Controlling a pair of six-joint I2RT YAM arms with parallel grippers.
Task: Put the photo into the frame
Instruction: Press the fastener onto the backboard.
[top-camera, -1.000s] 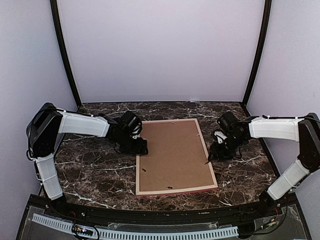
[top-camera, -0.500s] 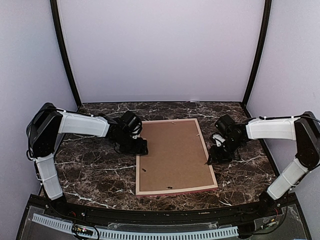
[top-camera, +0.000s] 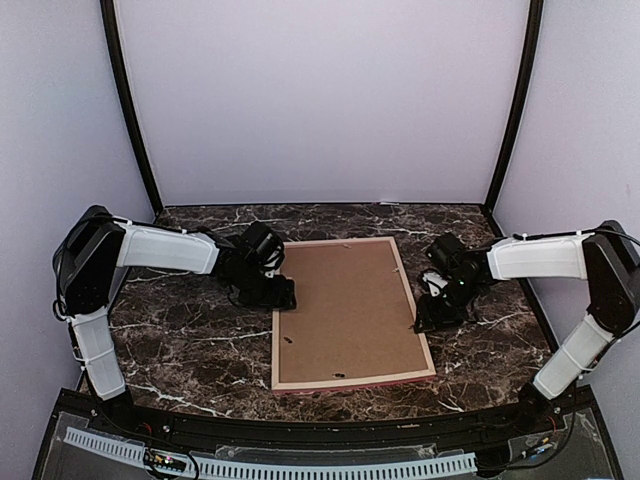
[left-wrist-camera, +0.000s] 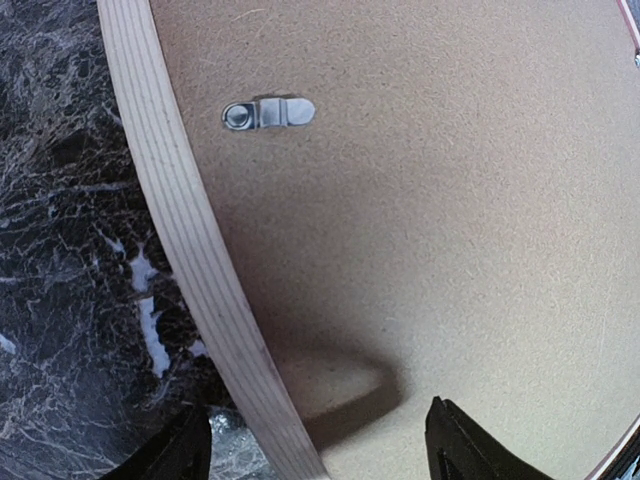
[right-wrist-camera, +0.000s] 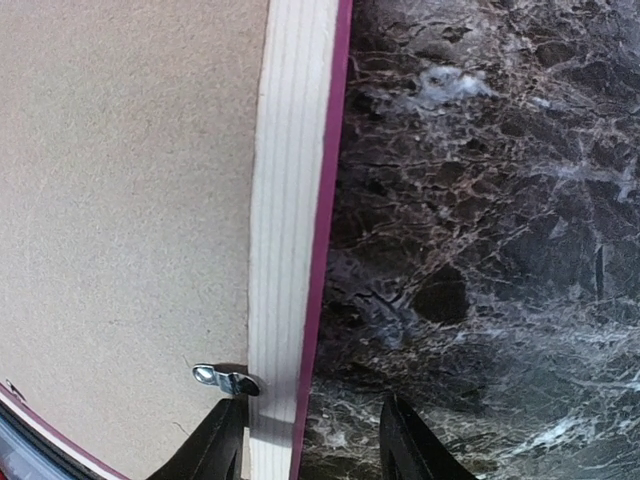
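Frame (top-camera: 350, 379): face-down on veined marble tabletop (top-camera: 190, 340), pale striped wood back up, pink edge. Prob. so the back is reachable.
Backing board (top-camera: 345, 300): matte brown, flat in frame.
L pincer (top-camera: 282, 298): fingers apart, astride L rim.
R pincer (top-camera: 425, 318): apart, astride R rim nr metal clip (right-wrist-camera: 225, 378).
Photo: not visible.

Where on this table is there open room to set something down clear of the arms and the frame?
Largest bare patch: near-left of the table, bounded by the left arm, the frame and the front edge. A strip runs between the frame's far rim and the back wall. Crowded: both long sides, where the left gripper and right gripper straddle the rim.
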